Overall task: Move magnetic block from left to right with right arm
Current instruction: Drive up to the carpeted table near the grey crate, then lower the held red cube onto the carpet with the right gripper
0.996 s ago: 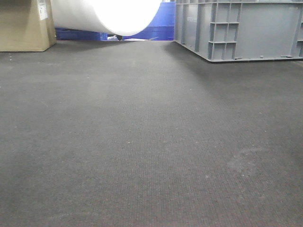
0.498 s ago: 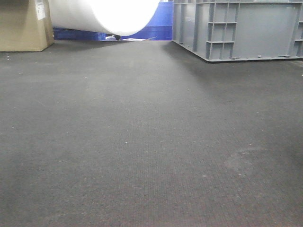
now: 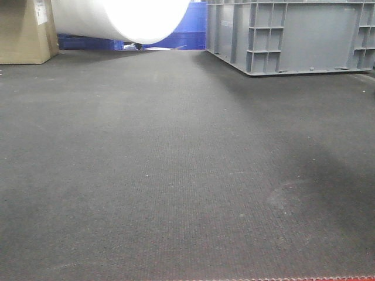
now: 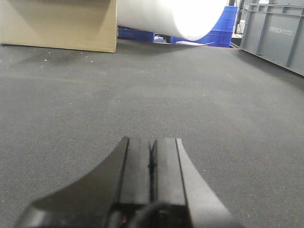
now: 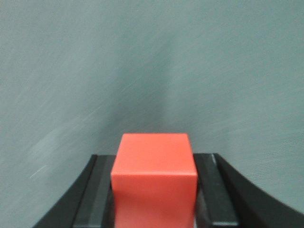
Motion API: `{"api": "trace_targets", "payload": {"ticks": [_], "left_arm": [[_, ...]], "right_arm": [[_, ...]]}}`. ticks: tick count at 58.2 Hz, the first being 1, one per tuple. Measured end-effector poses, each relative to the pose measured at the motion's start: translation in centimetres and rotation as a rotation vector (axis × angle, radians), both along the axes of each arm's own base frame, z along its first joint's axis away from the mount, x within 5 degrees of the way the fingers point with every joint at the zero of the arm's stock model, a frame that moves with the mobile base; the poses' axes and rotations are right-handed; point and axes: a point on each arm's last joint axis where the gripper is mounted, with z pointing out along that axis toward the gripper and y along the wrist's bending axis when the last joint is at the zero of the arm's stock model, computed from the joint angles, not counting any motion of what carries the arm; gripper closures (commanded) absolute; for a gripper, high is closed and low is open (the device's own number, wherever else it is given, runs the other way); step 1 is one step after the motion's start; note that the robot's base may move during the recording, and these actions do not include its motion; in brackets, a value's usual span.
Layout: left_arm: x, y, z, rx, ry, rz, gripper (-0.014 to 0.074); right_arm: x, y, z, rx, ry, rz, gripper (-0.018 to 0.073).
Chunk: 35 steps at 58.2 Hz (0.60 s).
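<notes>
In the right wrist view the magnetic block (image 5: 154, 175), a plain red cube, sits between the black fingers (image 5: 95, 190) of my right gripper (image 5: 153, 159), which is shut on it. The grey surface behind it is streaked with blur. My left gripper (image 4: 152, 142) is shut with nothing in it, low over the dark mat (image 4: 142, 85). Neither gripper shows in the front view. There, a thin red strip (image 3: 316, 278) lies along the bottom edge, and I cannot tell what it is.
At the back of the dark mat (image 3: 164, 152) stand a cardboard box (image 3: 23, 32) on the left, a white roll (image 3: 135, 17), a blue crate (image 3: 187, 29) and a grey crate (image 3: 293, 35) on the right. A shadow (image 3: 340, 187) covers the mat's right side.
In the front view the box, roll and crates have slid left. A dark shadow has spread over the mat's right side, and a thin red strip has appeared at the bottom edge.
</notes>
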Motion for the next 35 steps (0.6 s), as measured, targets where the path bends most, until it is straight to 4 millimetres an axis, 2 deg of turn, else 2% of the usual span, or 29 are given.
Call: {"api": "trace_targets", "payload": {"ticks": [17,35], "left_arm": [[0.0,0.0,0.0,0.000,0.000,0.000,0.0722],[0.0,0.0,0.0,0.000,0.000,0.000,0.0722]], "right_arm": [[3.9,7.8,-1.8,0.058,0.293,-0.110,0.0196],[6.3,16.6,-3.2,0.017,0.373,-0.018,0.0196]]}}
